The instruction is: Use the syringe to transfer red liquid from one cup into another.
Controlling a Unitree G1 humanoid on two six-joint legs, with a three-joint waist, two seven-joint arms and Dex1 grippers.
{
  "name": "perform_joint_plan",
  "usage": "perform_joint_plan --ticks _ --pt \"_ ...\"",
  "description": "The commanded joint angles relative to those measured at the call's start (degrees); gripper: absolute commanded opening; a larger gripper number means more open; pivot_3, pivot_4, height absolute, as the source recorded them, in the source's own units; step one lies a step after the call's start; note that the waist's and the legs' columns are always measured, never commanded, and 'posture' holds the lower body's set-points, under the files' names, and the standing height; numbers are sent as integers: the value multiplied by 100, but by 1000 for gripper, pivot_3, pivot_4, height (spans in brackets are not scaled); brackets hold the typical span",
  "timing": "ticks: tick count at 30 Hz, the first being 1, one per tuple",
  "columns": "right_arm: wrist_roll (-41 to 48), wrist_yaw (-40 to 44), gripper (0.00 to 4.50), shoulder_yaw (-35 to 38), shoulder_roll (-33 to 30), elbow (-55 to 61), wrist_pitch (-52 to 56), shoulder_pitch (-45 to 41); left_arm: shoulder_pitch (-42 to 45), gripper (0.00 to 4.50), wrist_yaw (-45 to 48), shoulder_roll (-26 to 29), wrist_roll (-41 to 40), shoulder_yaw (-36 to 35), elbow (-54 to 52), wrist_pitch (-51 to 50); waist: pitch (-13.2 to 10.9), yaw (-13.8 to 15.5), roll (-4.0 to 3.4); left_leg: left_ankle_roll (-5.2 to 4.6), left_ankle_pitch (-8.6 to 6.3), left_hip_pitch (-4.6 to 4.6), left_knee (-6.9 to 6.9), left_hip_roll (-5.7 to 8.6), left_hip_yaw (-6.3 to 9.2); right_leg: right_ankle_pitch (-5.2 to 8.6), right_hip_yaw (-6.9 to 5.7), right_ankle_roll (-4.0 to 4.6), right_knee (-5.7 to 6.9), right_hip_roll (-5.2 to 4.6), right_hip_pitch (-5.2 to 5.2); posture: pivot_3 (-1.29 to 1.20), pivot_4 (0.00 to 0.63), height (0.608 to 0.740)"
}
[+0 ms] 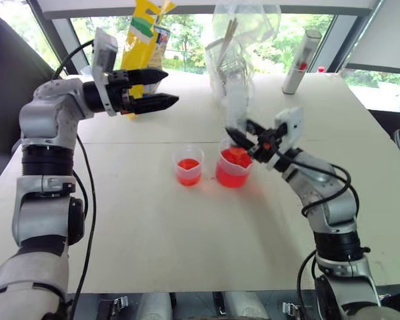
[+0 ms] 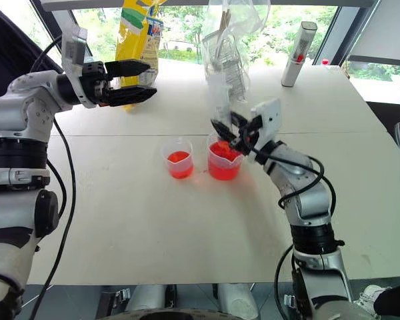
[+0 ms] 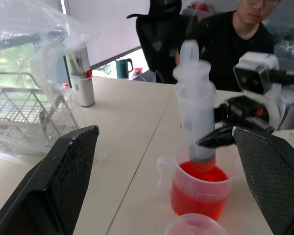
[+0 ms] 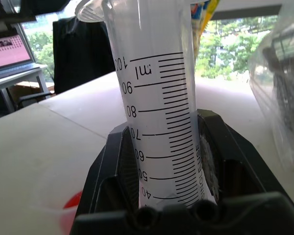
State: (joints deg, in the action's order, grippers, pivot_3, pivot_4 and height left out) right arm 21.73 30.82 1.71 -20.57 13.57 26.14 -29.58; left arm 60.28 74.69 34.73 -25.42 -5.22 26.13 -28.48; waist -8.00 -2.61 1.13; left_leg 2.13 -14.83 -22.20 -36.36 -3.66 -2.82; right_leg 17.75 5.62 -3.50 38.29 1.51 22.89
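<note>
The syringe stands upright, a clear barrel with black marks, its narrow end down in the fuller cup of red liquid. My right gripper is shut on the syringe's lower barrel, just above the cup's rim. To the left of this cup stands a second cup with a shallow layer of red liquid. My left gripper hangs open and empty up at the far left, pointing to the right toward the syringe, well apart from both cups.
At the table's back stand a yellow bag, a crumpled clear plastic bag over a wire rack and a grey tube with a red dot. A person in black sits beyond the table's right side.
</note>
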Motion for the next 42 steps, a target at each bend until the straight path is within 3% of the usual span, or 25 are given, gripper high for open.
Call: perform_joint_plan --ticks 1,6,16,24,34,37,42 --pt "345 -90 1332 142 20 572 237 -559 64 4479 -91 157 -29 -103 -215 48 0 7 0 0 0 -1 0 0 1 0 -1 0 -1 -1 0 0 150 739" --pt "667 -129 1332 -146 441 639 486 -906 77 4479 -65 311 -112 -147 -259 -32 1 4 1 0 0 -3 2 -1 2 0 -1 0 -3 -3 0 0 150 739" --pt "-99 118 1332 -914 1438 -1081 -1005 -736 106 4479 41 595 -448 -223 -692 -493 2 -2 2 0 0 -6 0 0 -1 0 -3 1 -3 -5 4 0 150 739" --pt "-376 287 1332 -984 1502 -1561 -1501 -555 336 4479 -17 513 -856 -285 -913 -920 2 -3 2 0 0 -8 0 -2 2 0 -4 1 -2 -7 5 0 150 739" --pt "-516 332 1332 -1056 1528 -1514 -1545 -444 470 4479 -301 -9 -666 7 -532 -757 2 -20 2 0 0 -6 0 -2 2 0 -3 1 1 -5 6 0 150 739" --pt "-538 332 1332 -1056 1537 -1493 -1537 -449 459 3640 -335 -82 -568 60 -391 -661 2 -24 2 0 0 -6 0 -1 1 0 -3 1 1 -4 7 0 150 739" --pt "-563 337 1332 -1061 1541 -1465 -1518 -469 433 998 -298 -164 -500 121 -305 -559 2 -16 2 1 0 -6 0 -1 0 0 -3 1 1 -4 7 0 150 739"
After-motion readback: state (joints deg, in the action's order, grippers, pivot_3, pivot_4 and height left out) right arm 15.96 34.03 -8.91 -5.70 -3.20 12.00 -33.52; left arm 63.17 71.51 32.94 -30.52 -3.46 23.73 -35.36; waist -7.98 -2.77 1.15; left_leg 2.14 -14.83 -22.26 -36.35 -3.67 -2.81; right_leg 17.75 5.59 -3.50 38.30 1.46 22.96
